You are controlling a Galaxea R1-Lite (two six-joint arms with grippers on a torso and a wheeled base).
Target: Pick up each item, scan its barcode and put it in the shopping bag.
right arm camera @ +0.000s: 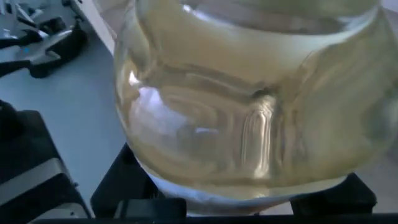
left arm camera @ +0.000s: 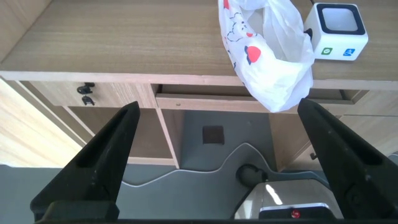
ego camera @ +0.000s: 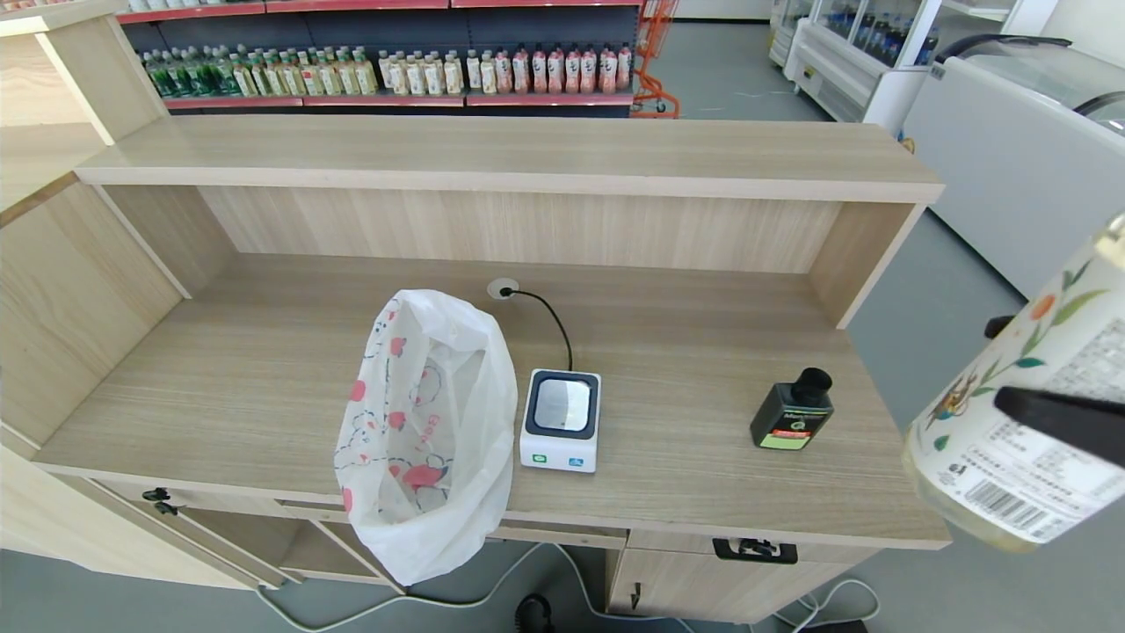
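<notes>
1. The bottle [ego camera: 1028,413] is cropped by the right picture edge in the head view.
2. The right gripper [ego camera: 997,365] is largely outside the head view.
3. The shopping bag [left arm camera: 273,62] and the scanner [left arm camera: 339,28] are cropped at their tops in the left wrist view.
4. The label of the dark bottle [ego camera: 791,413], near the right edge of the counter [ego camera: 703,290], is too small to be read.

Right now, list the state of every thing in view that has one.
shopping bag: mouth open, standing on the counter, its bottom hanging over the front edge
scanner: window up, cable attached
small dark bottle: upright, capped, on the counter
drink bottle: lifted, tilted, barcode visible
right tool: shut on the drink bottle
left tool: open, empty
</notes>
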